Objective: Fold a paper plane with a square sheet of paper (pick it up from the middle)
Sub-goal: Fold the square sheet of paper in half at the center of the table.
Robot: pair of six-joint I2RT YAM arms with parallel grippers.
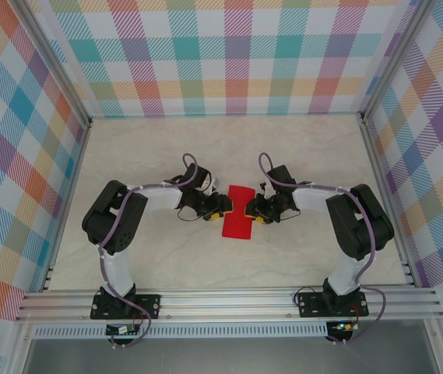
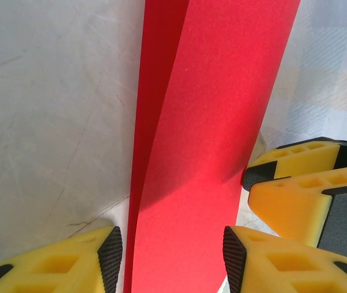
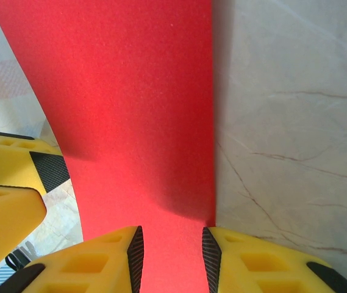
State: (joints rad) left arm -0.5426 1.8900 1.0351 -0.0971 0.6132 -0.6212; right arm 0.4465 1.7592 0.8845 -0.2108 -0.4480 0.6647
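Early stage: the square sheet of paper [image 1: 237,210] lies mid-table [image 1: 299,156] as a narrow doubled strip, no nose or wings formed, with the left pincer [image 1: 223,207] at its 9 o'clock and the right pincer [image 1: 251,212] at 3 o'clock, both narrowly parted astride it, grip undeterminable.

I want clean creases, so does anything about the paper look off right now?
The red paper, folded over, isn't lying flat: in the left wrist view its top flap seems to bow up off the bottom layer, so the crease looks unpressed. No tears visible.
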